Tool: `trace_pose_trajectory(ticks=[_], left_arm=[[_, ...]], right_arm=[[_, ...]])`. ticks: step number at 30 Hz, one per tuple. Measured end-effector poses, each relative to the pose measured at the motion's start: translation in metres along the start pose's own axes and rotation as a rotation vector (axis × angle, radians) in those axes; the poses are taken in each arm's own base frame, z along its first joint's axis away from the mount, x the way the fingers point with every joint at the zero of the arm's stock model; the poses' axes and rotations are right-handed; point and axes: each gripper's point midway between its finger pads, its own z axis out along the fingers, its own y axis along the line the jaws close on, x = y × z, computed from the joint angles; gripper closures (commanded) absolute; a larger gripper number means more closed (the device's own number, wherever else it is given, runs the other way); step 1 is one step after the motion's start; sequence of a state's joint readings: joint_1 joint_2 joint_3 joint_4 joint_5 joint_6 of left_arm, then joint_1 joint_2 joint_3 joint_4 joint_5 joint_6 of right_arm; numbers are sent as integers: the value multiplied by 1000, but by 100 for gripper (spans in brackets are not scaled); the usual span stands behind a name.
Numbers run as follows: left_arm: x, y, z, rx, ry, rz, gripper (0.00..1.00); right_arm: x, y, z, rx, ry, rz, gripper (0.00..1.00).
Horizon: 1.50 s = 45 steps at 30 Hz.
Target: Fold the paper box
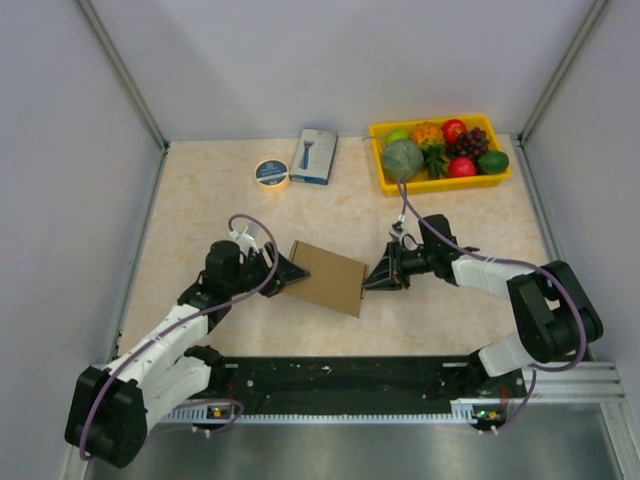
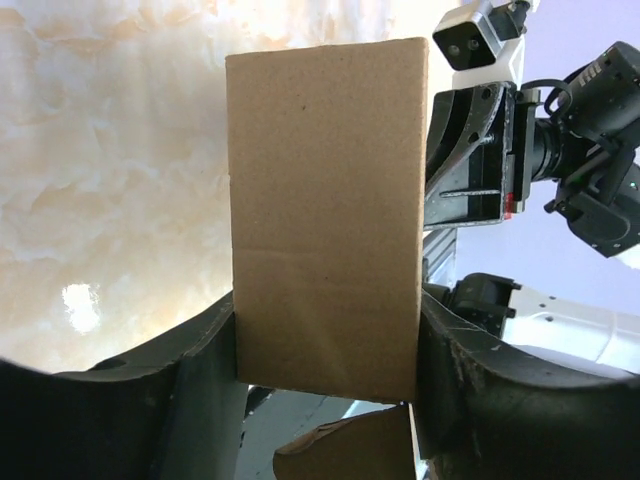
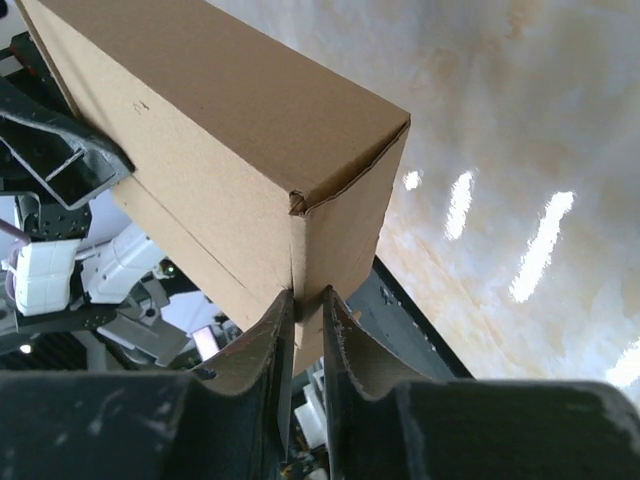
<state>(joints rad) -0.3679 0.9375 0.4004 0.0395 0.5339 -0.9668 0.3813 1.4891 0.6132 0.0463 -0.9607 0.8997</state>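
Observation:
The paper box [image 1: 328, 278] is a plain brown cardboard carton in closed box shape, held between both arms over the middle of the table. My left gripper [image 1: 290, 272] spans its left end. In the left wrist view the box [image 2: 325, 220] fills the gap and both fingers [image 2: 205, 370] press its sides. A loose flap [image 2: 350, 445] hangs below. My right gripper [image 1: 372, 280] meets the right end. In the right wrist view the box [image 3: 220, 130] slopes away, and my right gripper [image 3: 308, 300] is shut on the thin cardboard at its near corner.
A yellow tray [image 1: 445, 186] of fruit and vegetables sits at the back right. A small blue-and-white box [image 1: 314, 156] and a tape roll [image 1: 272, 173] lie at the back centre. Grey walls enclose the table; a black rail [image 1: 340, 375] runs along the near edge.

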Motion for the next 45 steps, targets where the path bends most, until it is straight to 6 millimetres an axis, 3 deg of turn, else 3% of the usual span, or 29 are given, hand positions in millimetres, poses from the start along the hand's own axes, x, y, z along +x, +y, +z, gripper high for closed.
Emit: trace_pose_trajectory(ticks=[1, 6, 11, 13, 16, 18, 20, 29, 38, 45], left_arm=[[-1, -2, -2, 5, -7, -5, 43], [-9, 3, -9, -28, -54, -44, 44], [-5, 22, -16, -122, -41, -151, 41], [-4, 26, -19, -169, -27, -202, 40], [-5, 22, -25, -216, -12, -267, 39], [-7, 19, -27, -237, -6, -306, 39], [-7, 17, -29, -254, 8, -351, 39], [10, 22, -33, -291, 80, -546, 42], [25, 24, -33, -247, 124, -671, 46], [29, 25, -33, -233, 142, -723, 46]], right_arm=[[0, 2, -1, -1, -4, -14, 80], [-5, 19, -11, 20, -17, -141, 39], [-17, 46, -29, 164, -121, -477, 11], [-1, 72, -28, 239, -169, -748, 8], [59, 126, -15, 187, -153, -1163, 2], [84, 142, -9, 175, -149, -1335, 1], [88, 142, -3, 233, -169, -1439, 1], [89, 88, 63, 660, -38, -1747, 3], [60, 84, 76, 849, -151, -1829, 13], [61, 72, 84, 825, -141, -1873, 17]])
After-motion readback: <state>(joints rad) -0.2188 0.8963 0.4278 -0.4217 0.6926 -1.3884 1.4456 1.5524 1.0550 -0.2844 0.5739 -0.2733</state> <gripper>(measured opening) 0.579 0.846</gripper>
